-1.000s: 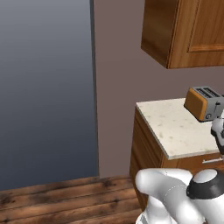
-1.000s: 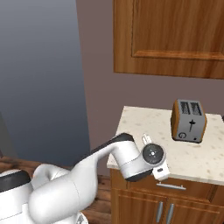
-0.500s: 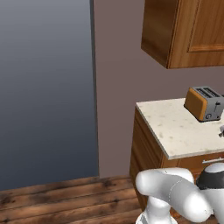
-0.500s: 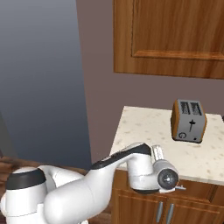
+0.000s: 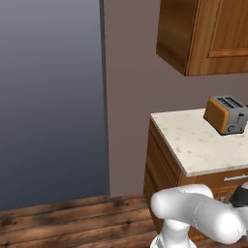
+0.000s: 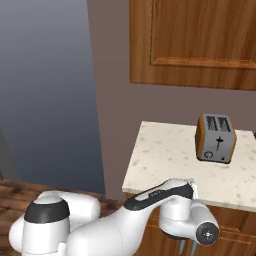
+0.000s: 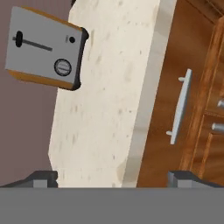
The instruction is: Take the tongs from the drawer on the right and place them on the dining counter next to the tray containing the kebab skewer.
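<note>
The drawer (image 7: 159, 109) is shut under the edge of the wall countertop; its brown wood front carries a short silver bar handle (image 7: 180, 107). The hand view is rolled, so the handle runs up and down there. My gripper (image 7: 116, 177) is open, its two dark fingertips (image 7: 43, 177) far apart and empty, a short way back from the drawer front and the counter edge. In the right base view the drawer front (image 5: 227, 180) sits just under the stone top, with my wrist low beside it. The tongs are hidden. The dining counter, the tray and the kebab skewer are out of view.
An orange and grey toaster (image 6: 216, 138) stands at the back of the speckled countertop (image 6: 165, 155). Wooden wall cabinets (image 6: 200, 40) hang above it. More cabinet handles (image 7: 217, 127) lie below the drawer. To the left are a grey wall and wood floor (image 5: 63, 223).
My hand has dropped from counter height to the level of the drawer front, and the arm has swung lower and rightward. The gripper stays open. The scene itself has not shifted.
</note>
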